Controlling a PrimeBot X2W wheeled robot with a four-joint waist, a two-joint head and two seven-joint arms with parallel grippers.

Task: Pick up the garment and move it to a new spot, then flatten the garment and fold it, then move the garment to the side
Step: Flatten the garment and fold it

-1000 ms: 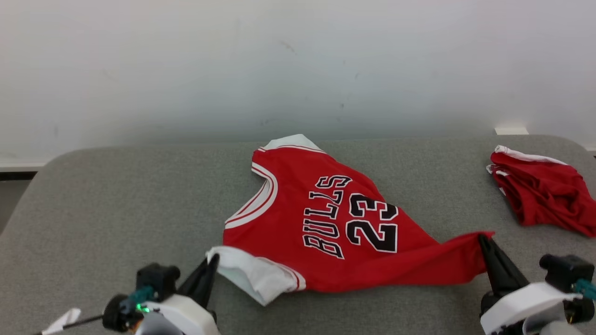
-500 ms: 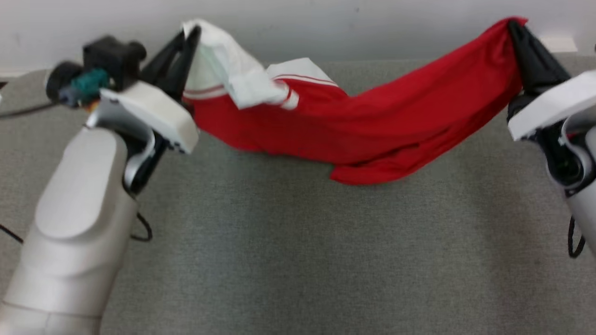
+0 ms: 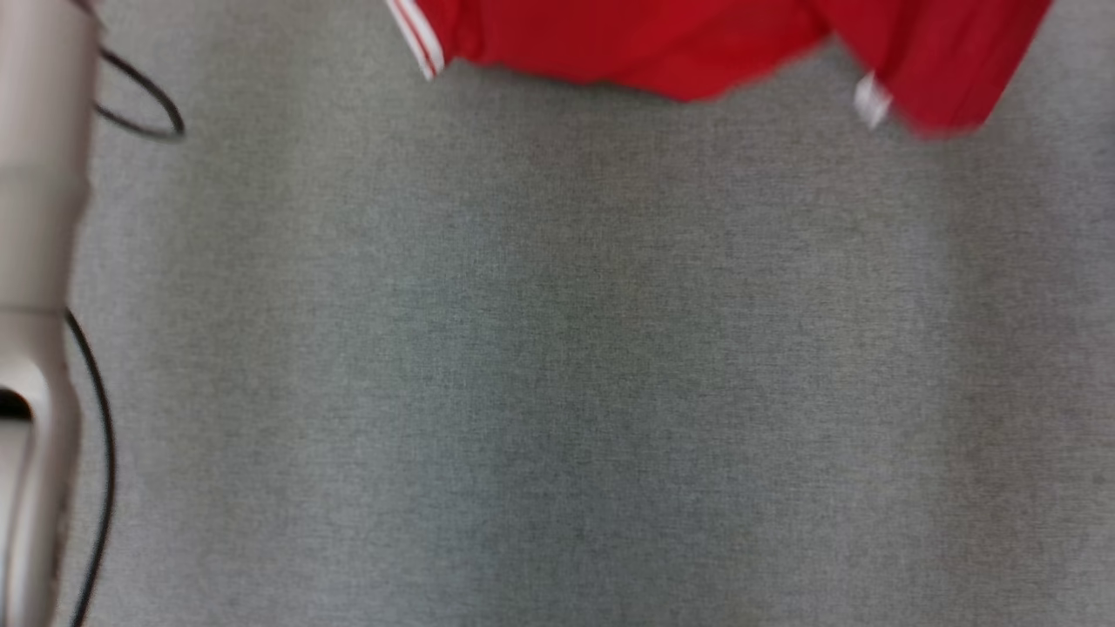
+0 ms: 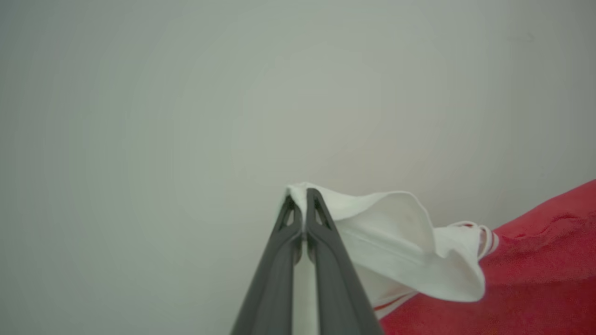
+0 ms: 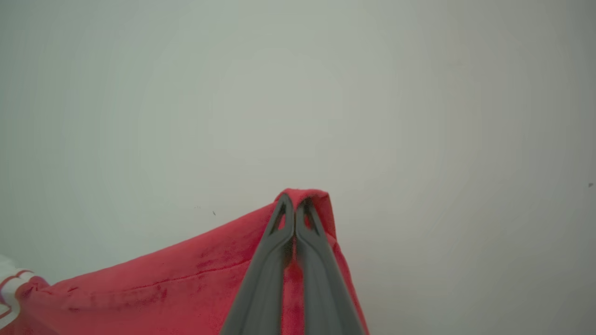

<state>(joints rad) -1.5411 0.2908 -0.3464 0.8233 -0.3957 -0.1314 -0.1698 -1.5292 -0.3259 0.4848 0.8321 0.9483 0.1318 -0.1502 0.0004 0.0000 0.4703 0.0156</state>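
While both grippers pinch opposite corners, a red sleeveless jersey of smooth fabric with white trim (image 3: 697, 43) hangs stretched between them above a grey cloth-covered table (image 3: 557, 366), toward its far side. The left gripper (image 4: 305, 197), two long dark fingers, is clamped tight on a white, folded-back corner of the jersey. The right gripper (image 5: 294, 202) is clamped on a red corner, with cloth poking up over its fingertips. Holding two corners high and apart seems meant to let the cloth drop open under its own weight, so it can be carried to a new spot and laid down without bunching.

The head view cuts the jersey off at the top of the picture. What is left is its sagging lower edge, a striped white band and a small white tag (image 3: 871, 100), all blurred. Whether the hem brushes the table cannot be told. A pale forearm (image 3: 35, 218) with a thin black cable (image 3: 144, 104) runs down the left side, also cut off. Both wrist views look past the fingers at a plain pale wall (image 4: 139, 116), so the table beneath is hidden there. Any lettering on the jersey cannot be made out.
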